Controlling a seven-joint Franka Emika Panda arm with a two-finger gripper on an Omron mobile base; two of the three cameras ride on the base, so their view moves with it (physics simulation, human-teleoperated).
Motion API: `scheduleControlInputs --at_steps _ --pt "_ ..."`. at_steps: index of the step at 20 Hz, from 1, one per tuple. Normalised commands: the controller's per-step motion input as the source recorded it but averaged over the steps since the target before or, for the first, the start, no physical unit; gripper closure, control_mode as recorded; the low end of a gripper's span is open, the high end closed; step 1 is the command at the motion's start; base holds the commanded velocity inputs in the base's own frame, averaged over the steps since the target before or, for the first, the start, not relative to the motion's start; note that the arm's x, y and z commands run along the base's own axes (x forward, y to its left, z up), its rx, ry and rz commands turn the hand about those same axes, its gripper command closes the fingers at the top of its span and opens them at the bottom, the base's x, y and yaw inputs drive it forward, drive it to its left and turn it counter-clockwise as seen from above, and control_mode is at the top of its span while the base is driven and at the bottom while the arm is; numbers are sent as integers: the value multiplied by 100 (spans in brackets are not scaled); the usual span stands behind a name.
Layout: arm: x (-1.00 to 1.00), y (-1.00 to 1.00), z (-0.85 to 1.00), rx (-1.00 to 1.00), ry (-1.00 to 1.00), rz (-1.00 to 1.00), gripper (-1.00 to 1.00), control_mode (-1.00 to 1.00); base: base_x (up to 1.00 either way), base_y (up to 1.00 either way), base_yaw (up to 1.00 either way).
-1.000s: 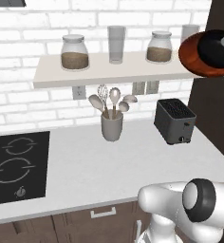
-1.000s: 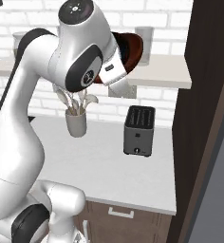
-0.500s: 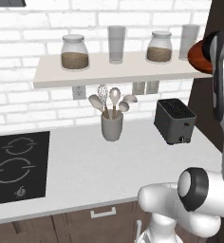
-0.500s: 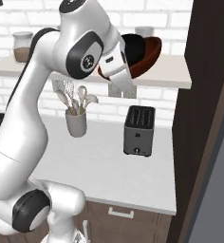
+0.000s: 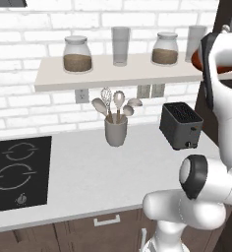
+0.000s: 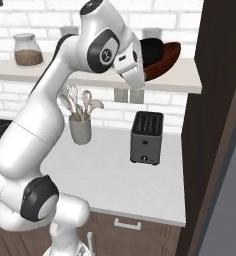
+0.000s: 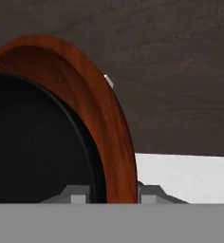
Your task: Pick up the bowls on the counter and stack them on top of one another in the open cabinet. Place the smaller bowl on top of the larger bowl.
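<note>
Both bowls, black bowl (image 6: 151,50) nested in brown bowl (image 6: 165,57), are being carried further right toward the cabinet (image 6: 217,100), brown rim pinched by the gripper (image 7: 115,192); placement pending.

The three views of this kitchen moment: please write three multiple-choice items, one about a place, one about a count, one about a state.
1. Where is the black boxy toaster?
A. on the black cooktop
B. on the pale grey counter, right of the grey utensil cup
C. on the pale wall shelf

2. How many brown-filled jars with lids stand on the pale wall shelf in the left base view?
A. one
B. two
C. four

3. What is the state of the wide reddish-brown bowl?
A. lifted in the air at shelf height, with the small glossy black bowl inside it
B. lying upside down on the counter
C. standing beside the cup

Answers: 1 B, the toaster rests on the worktop to the cup's right. 2 B, two jars stand there. 3 A, the right base view shows it raised near the dark wooden cabinet.
</note>
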Motion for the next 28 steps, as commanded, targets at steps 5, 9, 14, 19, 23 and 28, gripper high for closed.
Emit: scheduleControlInputs --at_steps 5,9,14,19,23,28 --pt "45 -29 -3 4 3 -8 100 -100 0 0 0" --pt "53 -27 -14 6 3 -5 100 -100 0 0 0" --pt "24 -21 -17 8 1 -1 100 -100 0 0 0" --pt "21 -2 -10 7 0 0 100 -100 0 0 0" --pt "4 0 0 4 0 0 100 -100 0 0 0" --pt "0 -1 0 2 0 0 100 -100 0 0 0"
